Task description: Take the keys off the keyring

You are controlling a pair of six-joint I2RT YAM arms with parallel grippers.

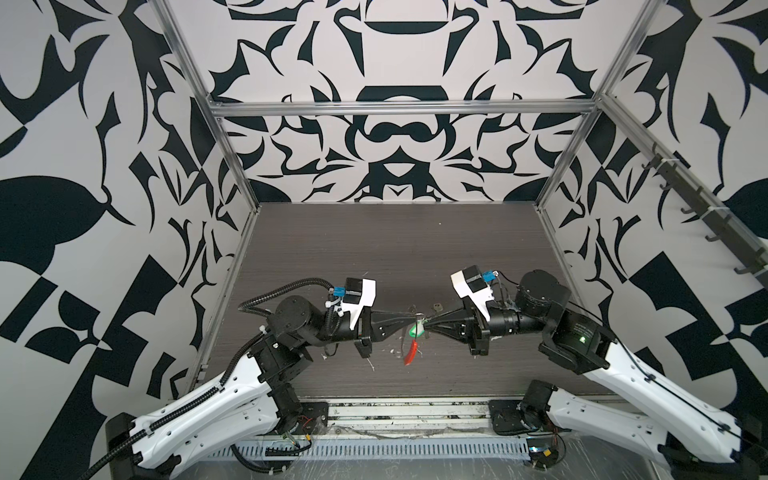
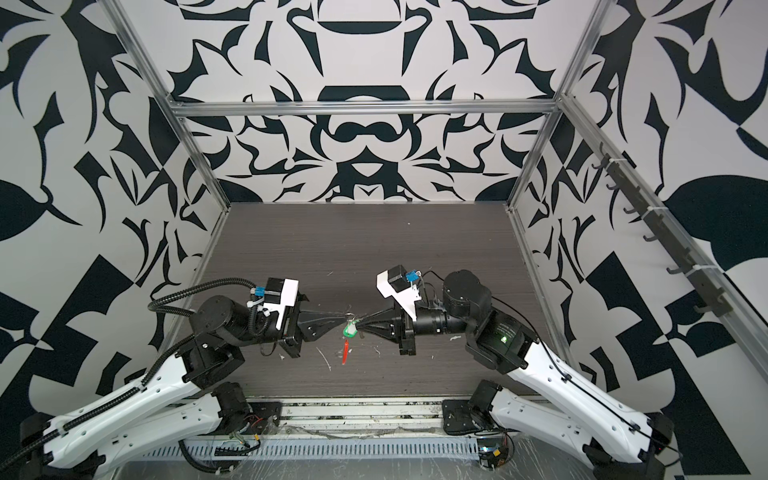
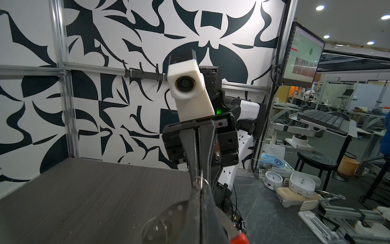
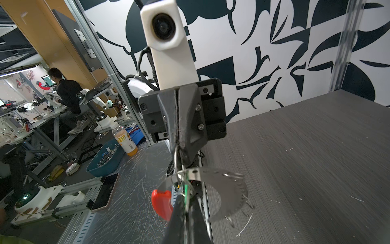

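Over the bench (image 1: pixel 374 249): left tool (image 1: pixel 417 320) clenched on keyring (image 1: pixel 410 353), right tool (image 1: pixel 427 324) pinching green tag (image 1: pixel 415 331).
Risk: thin wire could slip mid-pull.

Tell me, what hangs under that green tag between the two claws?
A curved red sleeve dangles below the green tag, over the dark table. How they are joined is too fine to make out.

Both top views look steeply down from high above the near edge of the table (image 1: pixel 374 249), set well back and sharing almost the whole scene. The left wrist view looks close along the left gripper (image 3: pixel 198 186) at the right arm's camera (image 3: pixel 185 84). The right wrist view looks back along the right gripper (image 4: pixel 185 196) at the left arm's camera (image 4: pixel 163 26), so the two face each other over the table.
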